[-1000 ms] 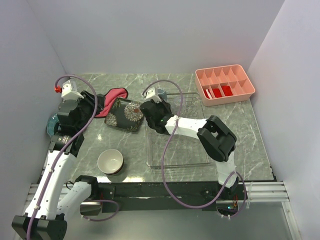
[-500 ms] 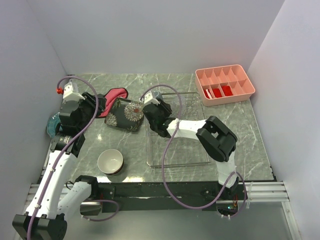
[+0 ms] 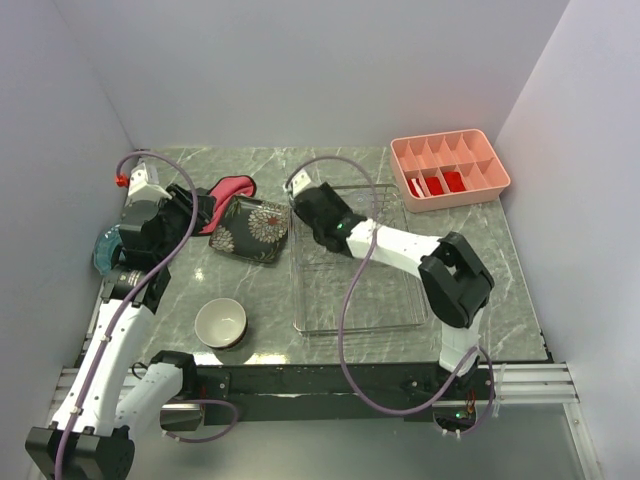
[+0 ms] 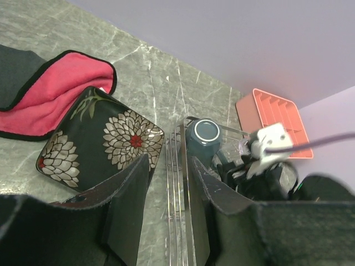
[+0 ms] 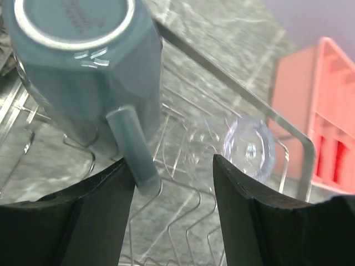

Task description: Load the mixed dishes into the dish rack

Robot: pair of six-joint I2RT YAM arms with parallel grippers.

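The grey-blue mug (image 5: 83, 66) sits mouth down in the far left corner of the dish rack (image 5: 238, 111). We see its flat bottom facing up. The right gripper (image 5: 172, 166) hangs just by it with its fingers apart, so it is not squeezing the mug. The mug's handle points at us and sits right next to the finger on the left of the wrist view.

To do this step well, we think the right gripper should pull away slowly and straight. That way the finger will not hook the handle and tip the mug. We would also check that the mug rests flat on the wires.

The left gripper (image 4: 168, 166) is part way open, and we see nothing between its fingers. It hangs over the table near the square dark plate with white flowers (image 4: 102, 138).

1 dark cream-lined bowl (image 3: 220, 322) and 1 round blue plate (image 3: 103, 250) are outside the rack.

There is some small print on the mug's bottom, but it is too blurry to read. We see no other words or brand names.
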